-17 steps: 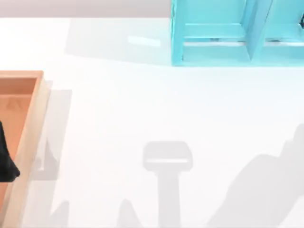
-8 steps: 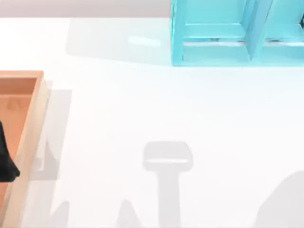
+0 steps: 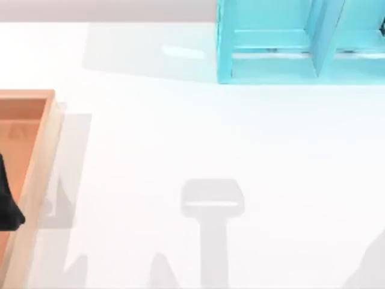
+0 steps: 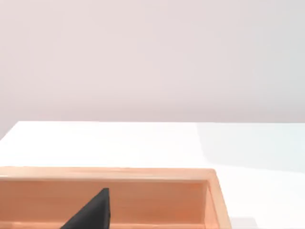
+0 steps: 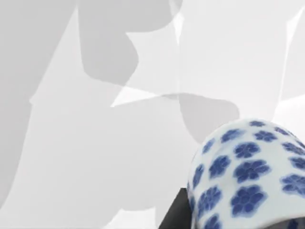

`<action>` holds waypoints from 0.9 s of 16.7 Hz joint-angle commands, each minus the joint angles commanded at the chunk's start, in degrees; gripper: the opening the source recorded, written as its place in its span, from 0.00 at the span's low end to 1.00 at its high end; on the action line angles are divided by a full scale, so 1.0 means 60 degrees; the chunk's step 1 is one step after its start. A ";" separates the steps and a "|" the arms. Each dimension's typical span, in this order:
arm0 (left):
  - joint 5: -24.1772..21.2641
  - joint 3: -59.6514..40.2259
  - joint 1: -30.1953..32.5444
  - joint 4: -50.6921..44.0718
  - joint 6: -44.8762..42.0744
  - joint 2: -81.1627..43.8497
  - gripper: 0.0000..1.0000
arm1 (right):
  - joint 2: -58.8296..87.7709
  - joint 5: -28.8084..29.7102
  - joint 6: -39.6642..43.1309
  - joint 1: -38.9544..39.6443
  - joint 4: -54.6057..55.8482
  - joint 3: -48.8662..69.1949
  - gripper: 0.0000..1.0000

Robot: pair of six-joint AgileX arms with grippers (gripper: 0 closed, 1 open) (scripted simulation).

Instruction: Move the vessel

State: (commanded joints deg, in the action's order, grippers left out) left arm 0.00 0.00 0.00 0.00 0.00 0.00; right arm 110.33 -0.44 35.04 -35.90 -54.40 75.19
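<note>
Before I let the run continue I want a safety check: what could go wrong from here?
The cup sits close against the right wrist camera, apparently carried, with a dark gripper part beside it; the grip isn't visible, so it might slip. The turquoise shelf and the wooden tray stand at the table's edges, so a low swing could clip either.

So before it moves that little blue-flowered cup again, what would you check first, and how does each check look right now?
1. Cup in sight of the right wrist camera: ok.
2. Cup intact, no cracks on the side showing: ok.
3. Right grip firm on the cup: cannot tell.
4. Table between tray and shelf free of obstacles: ok.
5. Left gripper over the tray, away from the middle: ok.
</note>
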 joint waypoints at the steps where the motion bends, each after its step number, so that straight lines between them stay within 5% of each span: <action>1: 0.0000 0.0000 0.0000 0.0000 0.0000 0.0000 1.00 | 0.0089 -0.0004 0.0002 -0.0006 0.0177 -0.0164 0.00; 5: 0.0000 0.0000 0.0000 0.0000 0.0000 0.0000 1.00 | 0.0147 -0.0006 0.0005 -0.0012 0.0257 -0.0237 0.00; 15: 0.0000 0.0000 0.0000 0.0000 0.0000 0.0000 1.00 | 0.0147 -0.0006 0.0005 -0.0012 0.0257 -0.0237 0.75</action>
State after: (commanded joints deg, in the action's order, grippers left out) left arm 0.00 0.00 0.00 0.00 0.00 0.00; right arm 111.21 -0.48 35.07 -35.97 -52.86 73.77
